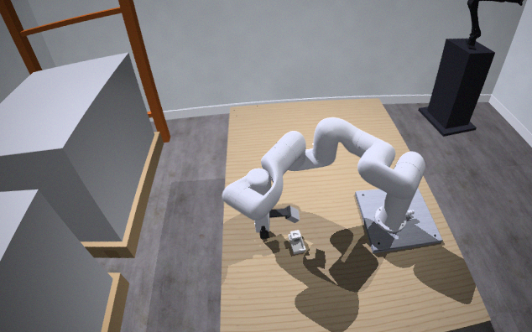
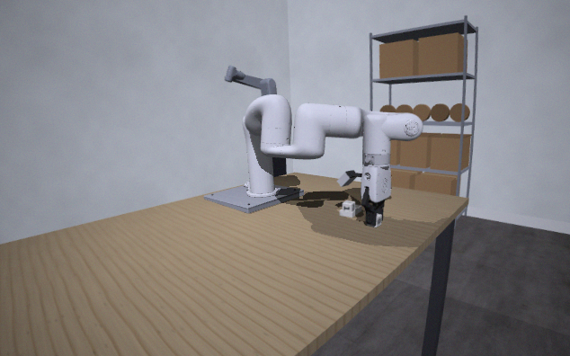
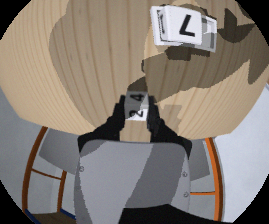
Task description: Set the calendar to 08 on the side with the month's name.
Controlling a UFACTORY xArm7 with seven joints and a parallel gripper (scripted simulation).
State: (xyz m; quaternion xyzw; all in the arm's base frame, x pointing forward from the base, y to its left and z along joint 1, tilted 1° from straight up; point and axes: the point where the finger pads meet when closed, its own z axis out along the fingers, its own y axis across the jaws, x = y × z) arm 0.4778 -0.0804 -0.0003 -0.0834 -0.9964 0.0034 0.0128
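Note:
The white tray (image 1: pixel 298 249) (image 2: pixel 347 215) (image 3: pixel 213 43) lies on the table. One white cube (image 1: pixel 295 236) (image 2: pixel 349 207) (image 3: pixel 189 24) sits in it at one end, with a black 7 on its top face in the wrist view; free tray floor shows beside it. My gripper (image 1: pixel 264 233) (image 2: pixel 373 218) (image 3: pixel 136 102) points down beside the tray, shut on the other white cube (image 3: pixel 137 115). This cube shows a 4 and a 2 on two faces, both turned sideways in the wrist view. Its lower part is hidden, so I cannot tell if it touches the table. The month's name is not readable.
The wooden table (image 1: pixel 260 302) (image 2: pixel 148 279) carries the arm's grey base plate (image 1: pixel 424 222) (image 2: pixel 234 201). The gripper is near one table edge. The arm's shadow falls across the tray's surroundings. A shelf rack (image 2: pixel 465 90) and large grey boxes (image 1: pixel 54 105) stand beyond the table.

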